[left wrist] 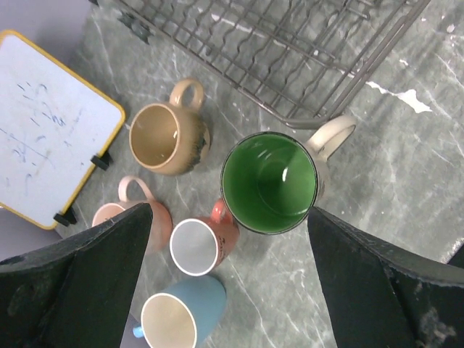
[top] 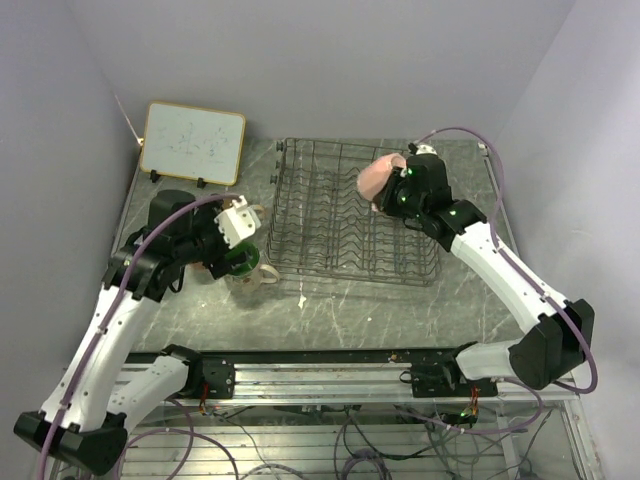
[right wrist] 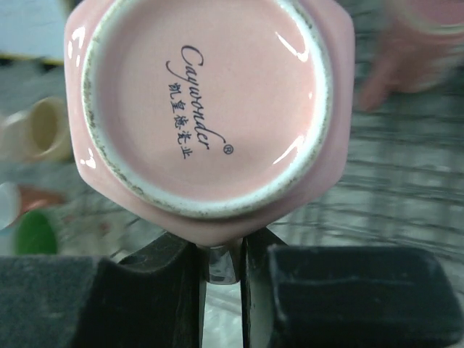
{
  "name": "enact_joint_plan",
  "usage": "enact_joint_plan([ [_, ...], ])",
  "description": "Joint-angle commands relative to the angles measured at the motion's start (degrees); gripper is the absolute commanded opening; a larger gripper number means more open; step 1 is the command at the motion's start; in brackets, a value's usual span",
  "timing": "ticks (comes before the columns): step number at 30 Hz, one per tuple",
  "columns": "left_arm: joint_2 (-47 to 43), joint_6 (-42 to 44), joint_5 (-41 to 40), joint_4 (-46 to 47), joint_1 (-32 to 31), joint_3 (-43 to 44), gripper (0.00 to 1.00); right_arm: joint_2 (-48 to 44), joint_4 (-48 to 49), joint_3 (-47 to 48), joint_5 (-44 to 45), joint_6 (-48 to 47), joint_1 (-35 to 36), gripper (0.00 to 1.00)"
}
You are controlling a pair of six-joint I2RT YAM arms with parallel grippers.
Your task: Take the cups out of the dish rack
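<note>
Pink mug (right wrist: 210,109) clamped in the narrowly closed right gripper (right wrist: 221,254), raised over the dish rack (top: 300,210). Left gripper (left wrist: 228,217) spread wide, empty, above the green-lined mug (left wrist: 268,181) standing on the table (left wrist: 406,181).

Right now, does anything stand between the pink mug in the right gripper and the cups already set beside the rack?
Yes: the left gripper hangs open over those cups, directly above the green-lined mug. The pink mug, gripped by the right gripper, is above the dish rack; nothing else visible blocks its path.
</note>
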Motion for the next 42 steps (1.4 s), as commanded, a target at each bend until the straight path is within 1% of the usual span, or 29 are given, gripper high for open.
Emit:
enact_joint_plan([
  [1, -6.63, 1.26, 4.93, 12.86, -0.44, -5.46, 0.99, -2.75, 7.28, 3.08, -21.24, 5.32, 2.23, 0.00],
  [3, -10.21, 0.70, 5.61, 17.33, -0.44, -8.02, 0.99, -2.30, 11.92, 2.72, -30.17, 7.62, 3.96, 0.00],
  [5, -13.09, 1.50, 7.02, 19.46, -0.44, -9.74, 0.99, -1.11, 14.77, 3.36, -37.01, 10.38, 4.50, 0.00],
  [9, -17.00, 4.08, 11.31, 21.41, -0.44, -11.29, 0.99, 0.43, 25.01, 2.12, -48.45, 19.00, 6.43, 0.00],
  [11, -18.72, 6.21, 14.43, 22.79, -0.44, -12.30, 0.99, 1.15, 30.78, 0.96, -51.67, 23.50, 8.00, 0.00],
  [12, -19.39, 6.89, 15.14, 23.58, -0.44, -12.79, 0.99, 1.64, 34.68, 0.08, -53.03, 25.50, 9.02, 0.00],
  [15, -20.10, 7.07, 15.54, 25.93, -0.44, -14.05, 0.99, 3.38, 41.58, -1.16, -55.40, 30.80, 12.32, 0.00],
  [17, -20.18, 8.31, 16.15, 25.89, -0.44, -14.12, 0.99, 4.64, 44.31, -1.26, -56.11, 32.58, 14.77, 0.00],
  [22, -22.67, 7.92, 16.19, 30.17, -0.44, -14.72, 1.00, 6.70, 50.68, -2.01, -57.63, 36.56, 19.39, 0.00],
  [24, -23.43, 9.29, 16.93, 29.66, -0.43, -14.30, 0.99, 7.17, 53.90, -2.55, -58.57, 38.73, 20.73, 0.00],
  [26, -23.35, 12.55, 18.13, 26.91, -0.44, -13.03, 0.98, 7.67, 55.51, -2.74, -59.24, 39.83, 21.77, 0.00],
  [28, -23.07, 14.30, 18.48, 25.10, -0.44, -11.81, 0.95, 7.97, 55.44, -2.51, -59.41, 40.05, 22.80, 0.00],
  [30, -22.92, 13.26, 18.44, 25.05, -0.44, -11.12, 0.91, 8.03, 58.85, -3.70, -59.61, 42.72, 23.57, 0.00],
  [33, -22.88, 11.38, 19.68, 24.93, -0.44, -10.29, 0.87, 8.62, 70.13, -7.23, -59.83, 49.30, 24.54, 0.00],
  [37, -22.41, 5.56, 20.32, 24.67, -0.44, -7.97, 0.80, 10.00, 85.66, -10.63, -59.23, 58.40, 25.69, 0.00],
  [39, -21.96, 1.80, 20.69, 24.97, -0.44, -6.66, 0.69, 10.36, 88.56, -12.71, -58.69, 59.88, 26.32, 0.00],
  [41, -21.50, -2.18, 22.00, 25.37, -0.40, -5.93, 0.54, 10.54, 89.20, -13.04, -58.18, 59.75, 27.18, 0.00],
  [42, -21.31, -4.05, 22.64, 25.46, -0.44, -5.69, 0.50, 10.77, 89.62, -12.97, -57.72, 60.03, 27.47, 0.00],
])
